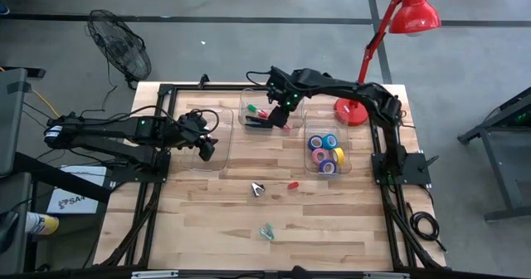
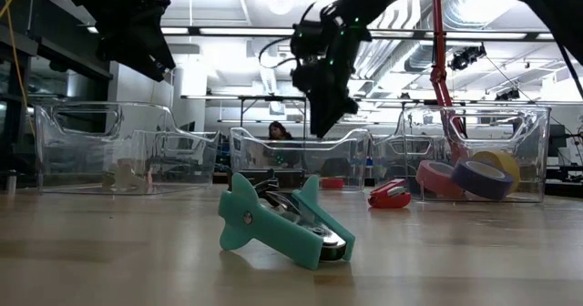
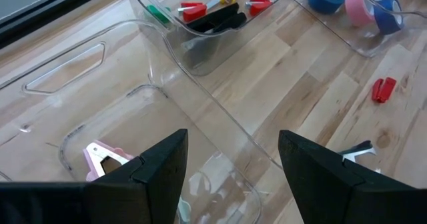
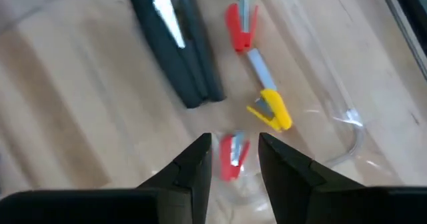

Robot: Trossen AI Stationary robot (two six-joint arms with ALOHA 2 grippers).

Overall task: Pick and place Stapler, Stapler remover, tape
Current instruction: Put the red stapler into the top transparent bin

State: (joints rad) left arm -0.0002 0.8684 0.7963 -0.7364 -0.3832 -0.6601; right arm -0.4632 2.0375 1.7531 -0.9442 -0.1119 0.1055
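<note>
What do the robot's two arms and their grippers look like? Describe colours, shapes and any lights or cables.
Both arms are dark, jointed segments with cabling alongside and small green lights near the wrists. The left gripper has two broad, black, wedge-shaped fingers; the right gripper has the same kind of matte black fingers.

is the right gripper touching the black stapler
Apart. The right wrist view shows the right gripper open, with bare bin floor between its fingertips and the stapler, which lies farther off in the same bin.
</note>
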